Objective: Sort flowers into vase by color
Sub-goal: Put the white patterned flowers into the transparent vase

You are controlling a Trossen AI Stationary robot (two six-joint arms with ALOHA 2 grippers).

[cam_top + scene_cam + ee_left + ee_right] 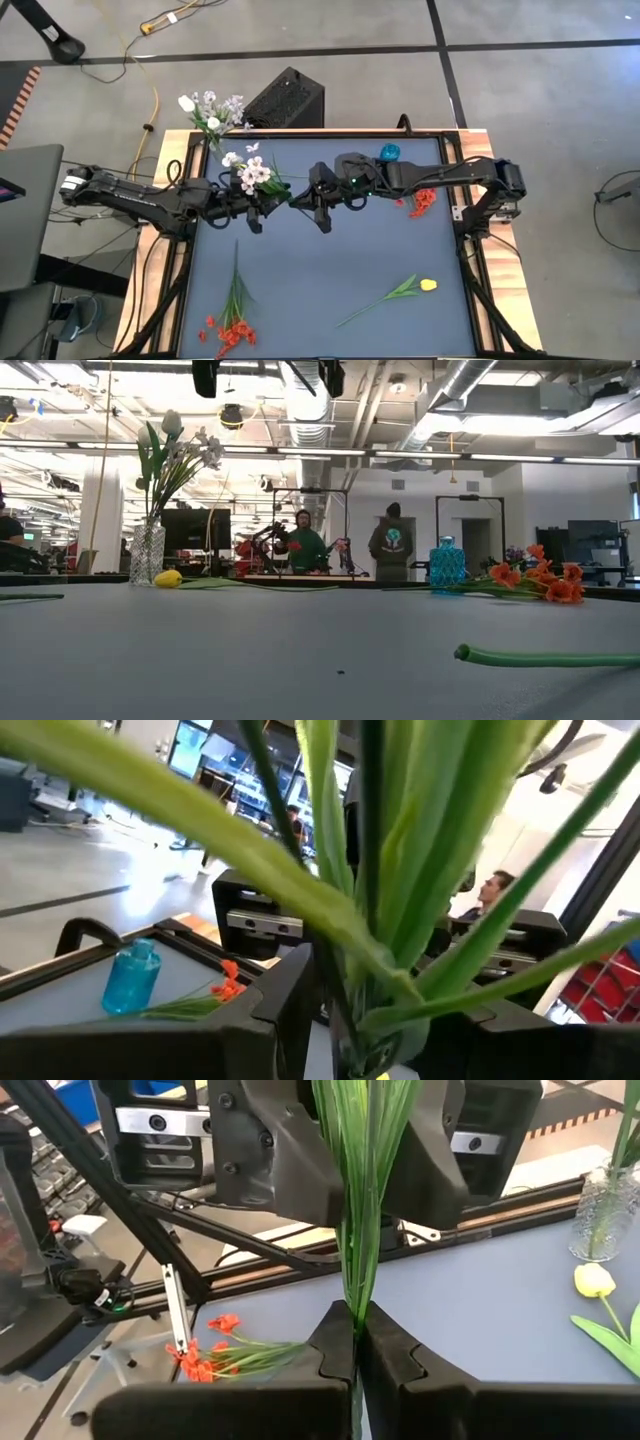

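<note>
Lifted clear of the counter [330, 262], above its middle toward the back: a white-bloomed flower [250, 172], stem stretched between the two arms. Looks like a handover, meant to give a better hold on the stem before it goes into a vase.

Clenched on the thin green stem low down: the right gripper [355, 1350], fingers [395, 1355] pressed together with the leaves fanning out beyond them. Facing it, just beyond: the left gripper [365, 1200], fingers standing apart on either side of the leaves, apparently released rather than pinching.

At the back left corner, already holding white and pale blooms: a clear glass vase [147, 552], the likely target by colour. At the back right: a blue vase [389, 152], with red-orange flowers [423, 199] lying flat beside it. Lying unsorted near the front: a yellow flower [427, 285] and a second red-orange bunch [232, 330].
</note>
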